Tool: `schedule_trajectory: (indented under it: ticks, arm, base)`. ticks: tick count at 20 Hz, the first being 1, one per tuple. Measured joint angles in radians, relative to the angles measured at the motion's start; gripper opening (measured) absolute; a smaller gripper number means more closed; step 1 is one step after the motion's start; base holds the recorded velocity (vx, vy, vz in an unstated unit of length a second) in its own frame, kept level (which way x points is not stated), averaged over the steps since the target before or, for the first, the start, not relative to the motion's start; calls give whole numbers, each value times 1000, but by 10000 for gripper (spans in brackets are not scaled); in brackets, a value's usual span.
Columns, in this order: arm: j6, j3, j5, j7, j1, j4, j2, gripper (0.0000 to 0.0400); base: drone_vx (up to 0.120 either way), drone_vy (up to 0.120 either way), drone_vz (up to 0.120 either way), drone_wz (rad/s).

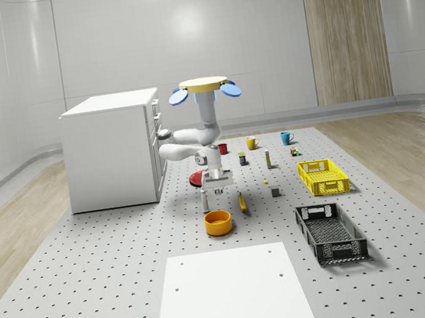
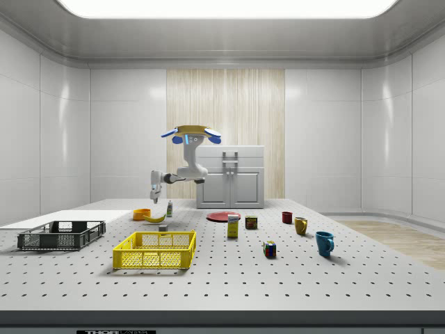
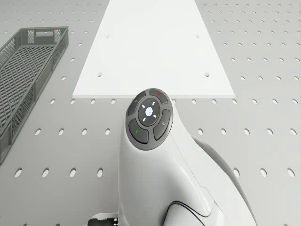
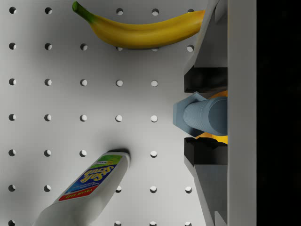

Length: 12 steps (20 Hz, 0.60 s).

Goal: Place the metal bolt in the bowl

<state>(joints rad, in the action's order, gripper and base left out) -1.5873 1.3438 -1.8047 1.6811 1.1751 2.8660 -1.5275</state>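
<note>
Already the grey-blue metal bolt [image 4: 200, 114] sits pinched between the two black-padded fingers [image 4: 205, 80], its hexagonal head pointing down toward the perforated grey tabletop [image 4: 47, 99], with an orange patch, probably the round orange bowl [image 1: 217, 222], showing behind its shank. The drone [image 1: 203, 88] hovers above the tabletop, beside the white cabinet [image 1: 112, 149], its arm folded down so the fingers hang just beyond the bowl at its twelve o'clock in the whole-scene view. The main risk I see is a release off-centre: the bolt could strike the rim, bounce out and roll toward the yellow banana [image 4: 141, 30] or the white plastic bottle [image 4: 87, 190]. Hover drift would cause exactly that.
</note>
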Motion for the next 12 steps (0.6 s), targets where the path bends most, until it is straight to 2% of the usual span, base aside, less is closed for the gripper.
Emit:
schedule_trajectory:
  ticks: [3,11,12]
  arm:
    - [-1,0,0,0,0,0,-1,139]
    - [-3,0,1,1,1,0,-3,139]
    - [-3,0,1,1,1,0,-3,139]
  base:
    - [120,-80,0,0]
    - [120,0,0,0]
    - [120,-120,0,0]
